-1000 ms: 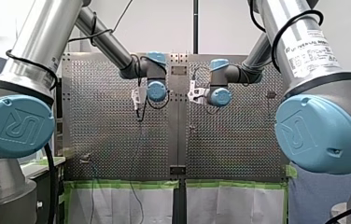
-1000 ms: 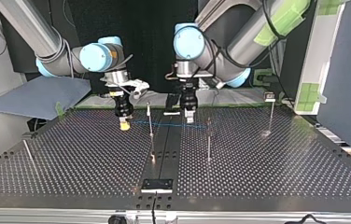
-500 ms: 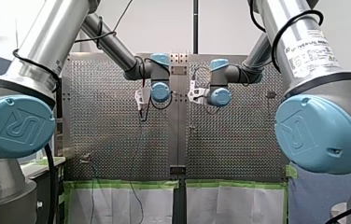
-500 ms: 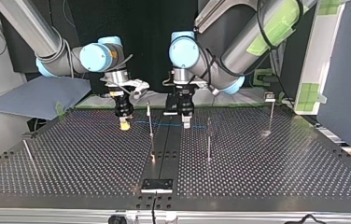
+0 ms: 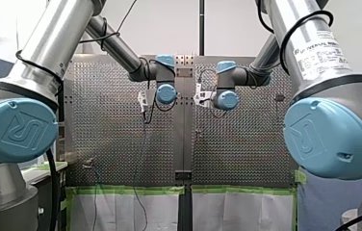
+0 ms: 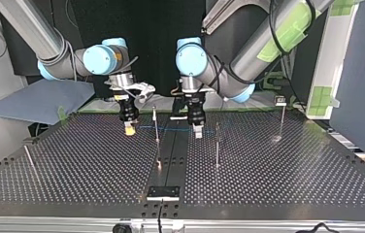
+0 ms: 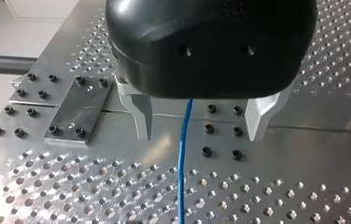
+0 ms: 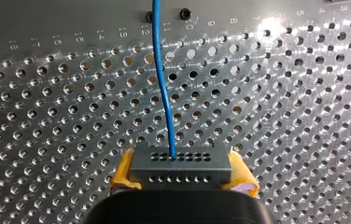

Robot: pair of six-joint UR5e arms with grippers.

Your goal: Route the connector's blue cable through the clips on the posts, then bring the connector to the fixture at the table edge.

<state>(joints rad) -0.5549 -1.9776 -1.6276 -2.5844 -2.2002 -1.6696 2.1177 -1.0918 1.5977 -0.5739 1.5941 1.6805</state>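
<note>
In the right wrist view my right gripper (image 8: 182, 173) is shut, its yellow pads (image 8: 123, 169) clamping the grey connector (image 8: 181, 161). The blue cable (image 8: 162, 79) leaves the connector and runs ahead over the perforated plate. In the top view my right gripper (image 6: 129, 129) hangs just above the table at the left, and the cable (image 6: 171, 129) stretches level to my left gripper (image 6: 197, 132). In the left wrist view my left gripper (image 7: 200, 122) is open, and the cable (image 7: 181, 163) passes between its metal fingers (image 7: 138, 114) without touching them.
Thin posts stand on the table: one (image 6: 156, 124) between the grippers, one (image 6: 217, 145) nearer the camera, one (image 6: 282, 119) far right, one (image 6: 27, 155) far left. A dark fixture plate (image 6: 162, 192) sits at the near table edge. A blue-grey sheet (image 6: 40, 99) lies by the table's back left corner.
My left gripper has turned at the wrist and come down a little around the blue cable. My right gripper has held still with the connector.
</note>
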